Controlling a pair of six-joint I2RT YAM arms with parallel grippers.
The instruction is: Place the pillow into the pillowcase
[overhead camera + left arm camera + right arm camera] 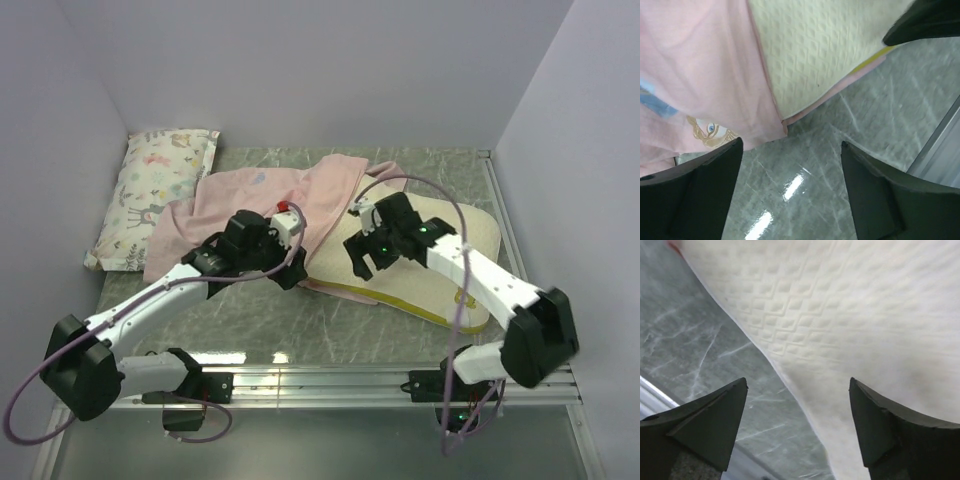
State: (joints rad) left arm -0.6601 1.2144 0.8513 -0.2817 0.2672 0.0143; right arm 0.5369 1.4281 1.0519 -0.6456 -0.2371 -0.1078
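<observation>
Pillow: I see the large cream foam pillow with the dimpled surface (478,228) lying slantwise toward the right edge of the grey-green marbled table (300,330). Its yellow side band (420,310) faces the near edge.
Pillow's left end: it is tucked into the mouth of the case. The rest lies bare.
Pillowcase: the thin pale pink fabric case (230,200) is rumpled across the middle of the table, reaching toward the far edge. A printed eye shows on it in my left wrist view.
Left gripper (791,145): fingers spread wide, holding nothing. It is over bare table at the near corner of the case mouth.
Right gripper (798,382): fingers spread wide, holding nothing. It is over the pillow's near long edge. I cannot tell whether it touches.
Far left corner: a smaller white pillow with animal-and-flower print (160,190), beside the case.
</observation>
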